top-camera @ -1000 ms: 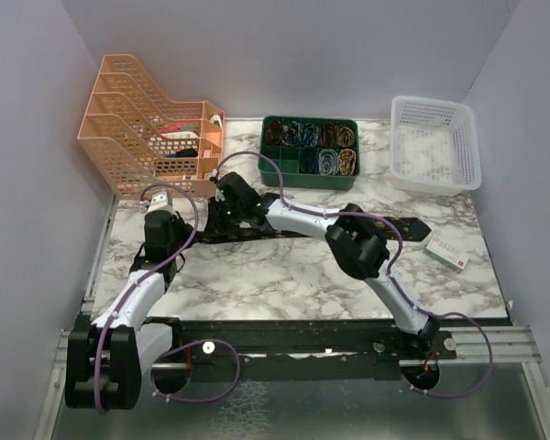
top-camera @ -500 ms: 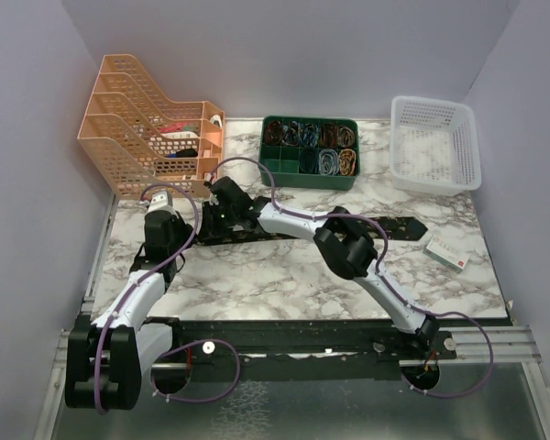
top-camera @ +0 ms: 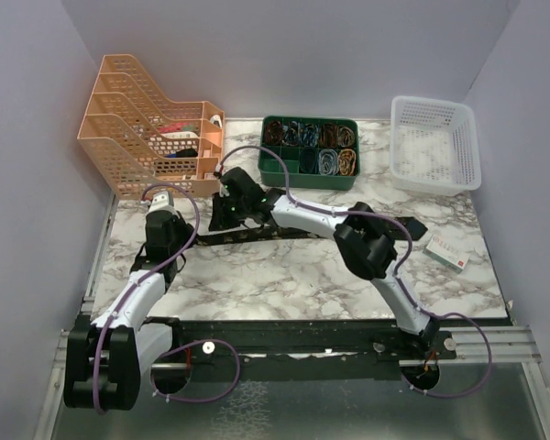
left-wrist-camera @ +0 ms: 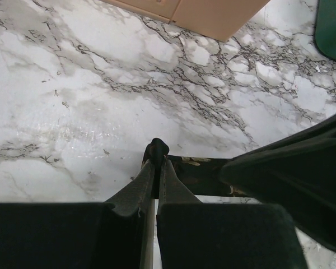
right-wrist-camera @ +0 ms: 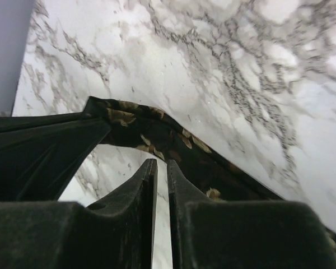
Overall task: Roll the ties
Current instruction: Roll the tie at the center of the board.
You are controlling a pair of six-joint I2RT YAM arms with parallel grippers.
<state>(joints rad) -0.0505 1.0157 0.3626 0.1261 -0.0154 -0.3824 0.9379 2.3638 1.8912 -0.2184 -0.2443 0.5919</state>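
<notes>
Top: tie [top-camera: 257,235] stretched across the marble worktop [top-camera: 284,275], right hand [top-camera: 225,209] over its left part.
Left wrist: left hand [left-wrist-camera: 157,163] clenched on the tie end.
Right wrist: right hand fingers slightly apart, tie fold just past the tips; can't tell if it's pinched.

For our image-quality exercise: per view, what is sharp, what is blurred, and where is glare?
Top external: soft, even light, sharp throughout. Left wrist: the table is sharp with a glossy sheen at left; the left gripper is dark and blurred near the lens. Right wrist: the tie shows clear flecks mid-frame but smears at bottom right; the right gripper is out of focus.
</notes>
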